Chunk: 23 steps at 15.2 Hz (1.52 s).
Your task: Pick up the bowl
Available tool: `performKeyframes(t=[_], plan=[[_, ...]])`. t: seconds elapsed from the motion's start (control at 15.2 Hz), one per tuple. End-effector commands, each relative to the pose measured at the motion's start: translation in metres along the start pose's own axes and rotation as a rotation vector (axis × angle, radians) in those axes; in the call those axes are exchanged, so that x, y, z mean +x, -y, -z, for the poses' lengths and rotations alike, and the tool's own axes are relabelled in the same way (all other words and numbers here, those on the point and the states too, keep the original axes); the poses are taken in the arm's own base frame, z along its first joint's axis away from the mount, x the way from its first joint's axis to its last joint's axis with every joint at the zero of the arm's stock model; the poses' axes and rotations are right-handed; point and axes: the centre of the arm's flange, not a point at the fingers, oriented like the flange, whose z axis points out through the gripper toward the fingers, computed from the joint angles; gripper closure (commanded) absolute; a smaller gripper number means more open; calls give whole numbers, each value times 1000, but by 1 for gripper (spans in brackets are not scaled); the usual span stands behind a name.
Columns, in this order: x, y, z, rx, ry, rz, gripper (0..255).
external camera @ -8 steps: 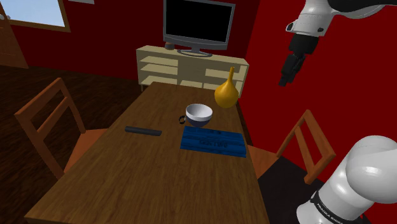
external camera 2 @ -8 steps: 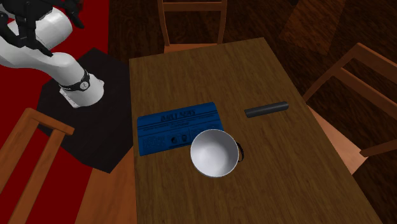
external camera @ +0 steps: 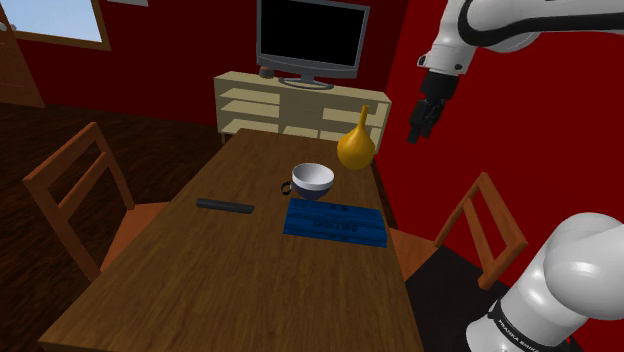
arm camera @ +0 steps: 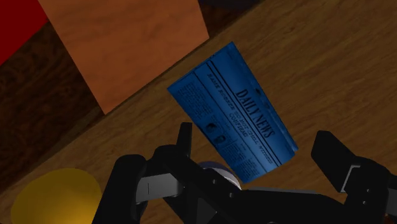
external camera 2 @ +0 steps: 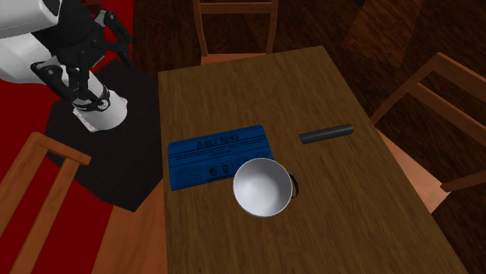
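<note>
The bowl (external camera: pixel 313 180), white inside and blue outside, stands upright on the wooden table (external camera: pixel 240 270), just beyond a blue newspaper (external camera: pixel 335 222). From above it shows as a white round (external camera 2: pixel 264 187) beside the paper (external camera 2: pixel 218 156). My gripper (external camera: pixel 417 125) hangs high in the air, off the table's edge toward the shoulder view's right, well apart from the bowl. It is open with nothing between its fingers (arm camera: pixel 184 137). In the wrist view a sliver of the bowl (arm camera: pixel 219 170) peeks out behind the hand, under the newspaper (arm camera: pixel 242 121).
A yellow vase (external camera: pixel 355 145) stands right behind the bowl, between it and my gripper. A black remote (external camera: pixel 225 205) lies mid-table. Wooden chairs (external camera: pixel 75 190) (external camera: pixel 480 230) flank the table. A shelf with a TV (external camera: pixel 310 40) stands at the far end.
My gripper has swung toward the shoulder view's left, closer to the table's edge and the vase. The bowl and the other things have not moved.
</note>
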Motion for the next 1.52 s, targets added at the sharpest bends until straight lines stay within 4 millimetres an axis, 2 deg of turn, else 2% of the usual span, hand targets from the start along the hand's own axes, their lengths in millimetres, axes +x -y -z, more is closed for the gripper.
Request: performKeyframes(t=[0.0,1.45], plan=[[21,-5,-14,3,2,3,0],[257,-65,-183,37,40,37,0]])
